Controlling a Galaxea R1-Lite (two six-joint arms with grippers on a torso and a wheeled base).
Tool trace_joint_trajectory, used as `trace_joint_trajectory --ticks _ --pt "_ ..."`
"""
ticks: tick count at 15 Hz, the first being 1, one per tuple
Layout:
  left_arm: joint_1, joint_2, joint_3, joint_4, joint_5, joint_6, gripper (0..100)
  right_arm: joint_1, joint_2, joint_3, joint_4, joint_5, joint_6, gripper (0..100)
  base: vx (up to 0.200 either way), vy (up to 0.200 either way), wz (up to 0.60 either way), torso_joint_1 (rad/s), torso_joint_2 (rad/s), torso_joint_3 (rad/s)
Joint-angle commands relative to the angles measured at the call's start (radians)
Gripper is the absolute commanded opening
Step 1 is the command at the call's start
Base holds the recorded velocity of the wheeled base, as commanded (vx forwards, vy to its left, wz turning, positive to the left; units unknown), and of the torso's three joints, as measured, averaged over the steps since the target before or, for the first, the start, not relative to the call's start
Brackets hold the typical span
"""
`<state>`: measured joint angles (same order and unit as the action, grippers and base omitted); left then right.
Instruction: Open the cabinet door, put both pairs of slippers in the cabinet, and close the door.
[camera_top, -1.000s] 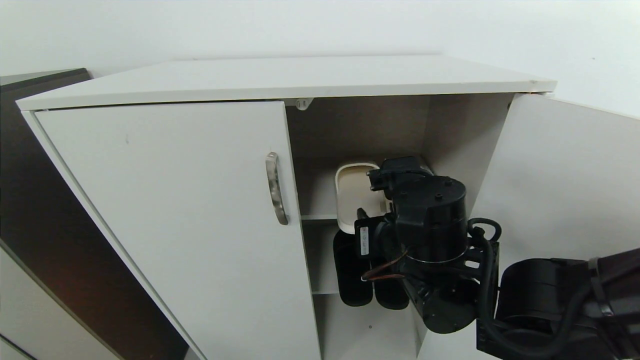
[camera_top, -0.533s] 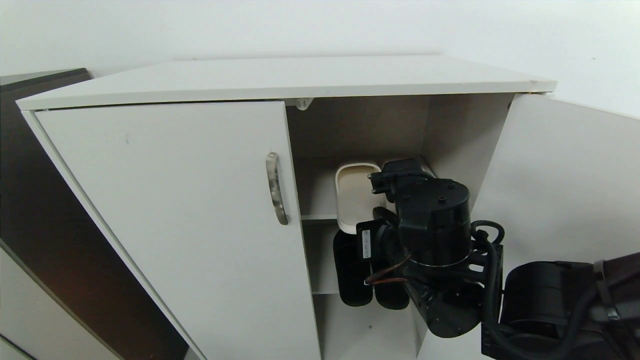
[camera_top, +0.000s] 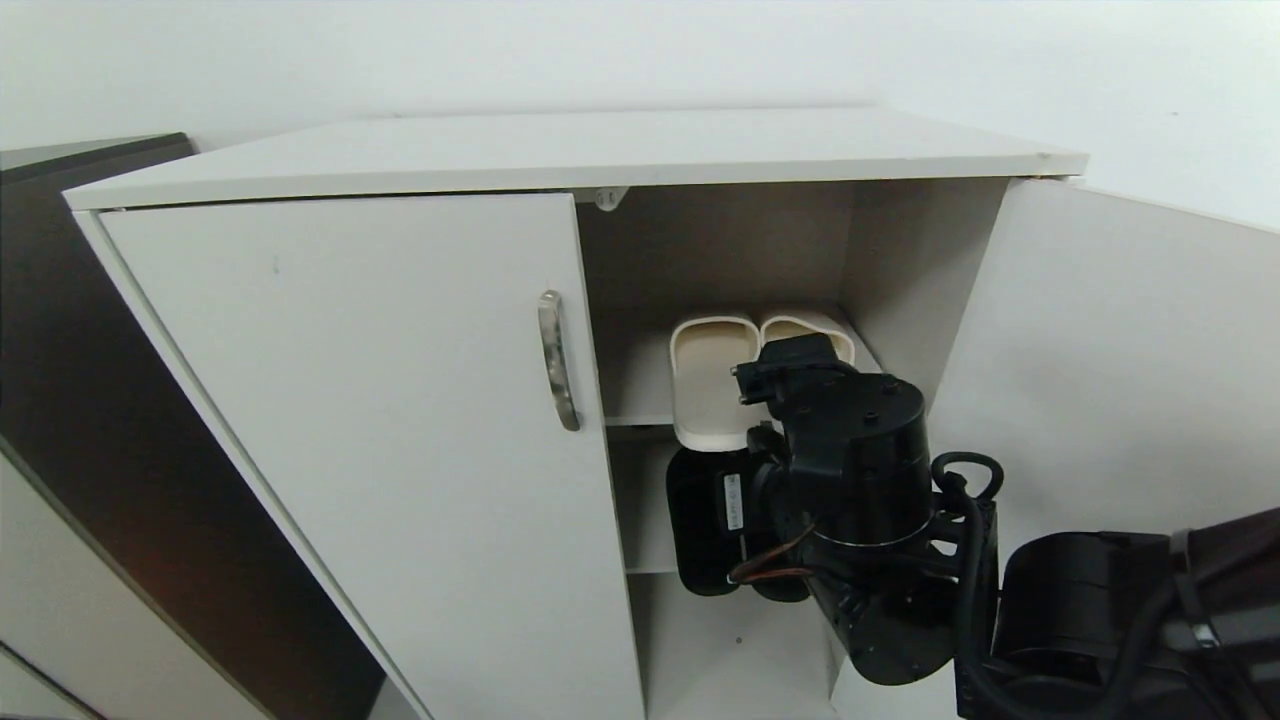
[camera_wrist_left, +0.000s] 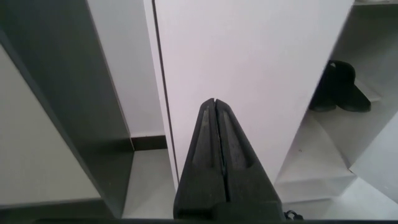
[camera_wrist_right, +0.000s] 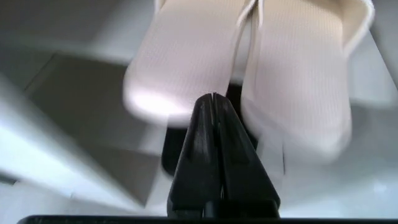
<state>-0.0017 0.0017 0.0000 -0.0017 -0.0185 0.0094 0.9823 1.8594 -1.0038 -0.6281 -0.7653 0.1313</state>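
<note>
The white cabinet (camera_top: 560, 150) has its right door (camera_top: 1120, 350) swung open and its left door (camera_top: 350, 400) closed. A pair of white slippers (camera_top: 710, 385) lies on the upper shelf, heels overhanging the edge. A pair of black slippers (camera_top: 700, 520) sits on the shelf below, also seen as black slippers (camera_wrist_left: 339, 87). My right gripper (camera_wrist_right: 211, 99) is shut and empty, its tip just under the white slippers (camera_wrist_right: 186, 62). My left gripper (camera_wrist_left: 214, 102) is shut and empty, low in front of the closed left door (camera_wrist_left: 249, 62).
A metal handle (camera_top: 555, 360) runs down the left door's edge. A dark panel (camera_top: 90, 400) stands to the cabinet's left. The bottom compartment floor (camera_top: 720, 660) is bare. My right arm fills much of the opening.
The head view has shifted a little. My right arm has drawn back and down from the upper shelf, uncovering the second white slipper.
</note>
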Motion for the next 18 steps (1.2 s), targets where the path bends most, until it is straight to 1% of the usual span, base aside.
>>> trace_joint_trajectory --ticks 1,12,18 --pt "0.000 0.000 0.000 0.000 0.000 0.000 0 -0.001 0.012 -0.001 -0.001 0.000 0.001 0 -0.200 0.000 0.00 0.002 0.00 0.002" --pt "0.000 0.000 0.000 0.000 -0.001 -0.003 0 -0.014 0.012 0.001 -0.002 0.004 0.007 0 -0.200 0.000 0.00 0.000 0.00 0.003" --pt "0.000 0.000 0.000 0.000 -0.001 -0.002 0 -0.036 0.014 0.014 -0.041 0.011 0.002 0 -0.200 0.000 0.00 0.003 0.00 0.002"
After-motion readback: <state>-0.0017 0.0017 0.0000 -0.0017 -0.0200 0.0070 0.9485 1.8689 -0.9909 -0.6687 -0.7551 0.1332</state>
